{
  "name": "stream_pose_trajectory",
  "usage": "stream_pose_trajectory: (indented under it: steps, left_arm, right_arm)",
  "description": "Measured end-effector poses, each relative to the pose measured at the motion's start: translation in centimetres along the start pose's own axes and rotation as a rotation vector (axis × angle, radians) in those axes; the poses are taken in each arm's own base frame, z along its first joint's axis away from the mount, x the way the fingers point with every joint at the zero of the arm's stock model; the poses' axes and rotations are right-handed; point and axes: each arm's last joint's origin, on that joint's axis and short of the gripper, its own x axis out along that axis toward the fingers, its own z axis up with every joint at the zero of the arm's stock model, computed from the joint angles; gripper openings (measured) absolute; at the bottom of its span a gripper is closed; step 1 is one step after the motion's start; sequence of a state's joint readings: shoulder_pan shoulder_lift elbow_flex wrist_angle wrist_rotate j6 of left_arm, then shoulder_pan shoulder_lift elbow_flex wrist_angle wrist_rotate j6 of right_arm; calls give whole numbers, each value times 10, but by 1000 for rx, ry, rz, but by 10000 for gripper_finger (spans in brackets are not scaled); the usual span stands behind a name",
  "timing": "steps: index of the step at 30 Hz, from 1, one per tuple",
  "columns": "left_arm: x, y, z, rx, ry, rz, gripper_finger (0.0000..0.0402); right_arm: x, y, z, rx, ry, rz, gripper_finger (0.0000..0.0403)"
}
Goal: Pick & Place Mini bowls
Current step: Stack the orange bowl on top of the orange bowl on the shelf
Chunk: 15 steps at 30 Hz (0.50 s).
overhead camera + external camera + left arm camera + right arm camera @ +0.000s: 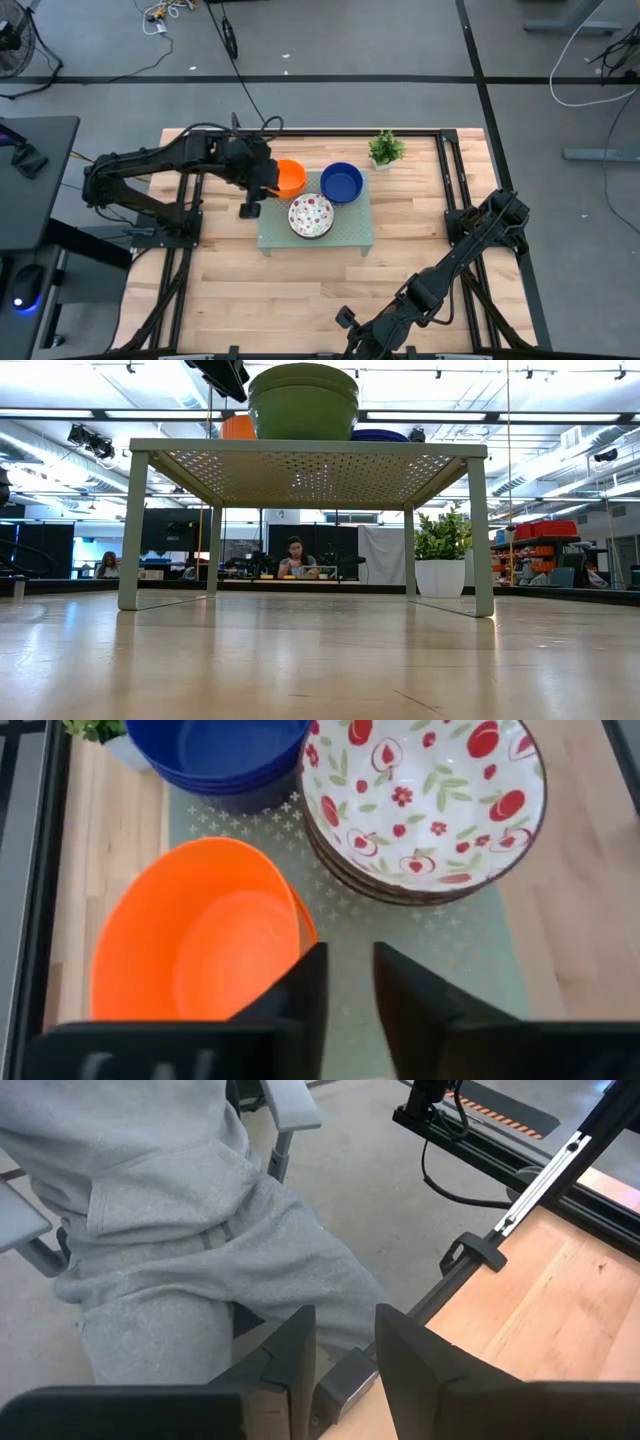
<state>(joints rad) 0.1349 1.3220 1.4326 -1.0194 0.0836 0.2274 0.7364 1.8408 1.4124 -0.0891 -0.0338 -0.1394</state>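
On the pale wooden surface a pale green perforated rectangular tray on legs is carrying three stacks of small round mini bowls. The plain orange bowls are sitting at the tray's far left corner, the plain dark blue bowls at its far right corner, and the white bowls with red speckles near the middle of its front edge, close beside the other two stacks.

The left tool is hanging over the orange stack's near rim with its two dark fingers slightly parted and pinching nothing.

The right tool is waiting off the surface's near edge, fingers a little apart and empty, pointing toward a person in grey clothes seated there.

A small green potted plant is standing near the surface's far edge, just beyond the tray's far right corner.
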Motion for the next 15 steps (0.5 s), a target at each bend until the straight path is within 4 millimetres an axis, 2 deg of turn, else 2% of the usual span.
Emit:
stream_pose_trajectory:
  steps: [4, 6, 12, 15]
  left_arm:
    - [13, 2, 2, 22, 28, -3, 27]
    - [18, 3, 6, 40, 16, 2, 8]
    - [26, 5, 5, 37, 53, -2, 18]
    - [23, 5, 5, 39, 41, 1, 17]
  right_arm:
    - [0, 0, 0, 0, -3, 0, 107]
    - [0, 0, 0, 0, -4, -1, 107]
    - [0, 0, 0, 0, 2, 0, 107]
    - [0, 0, -1, 0, 9, 1, 107]
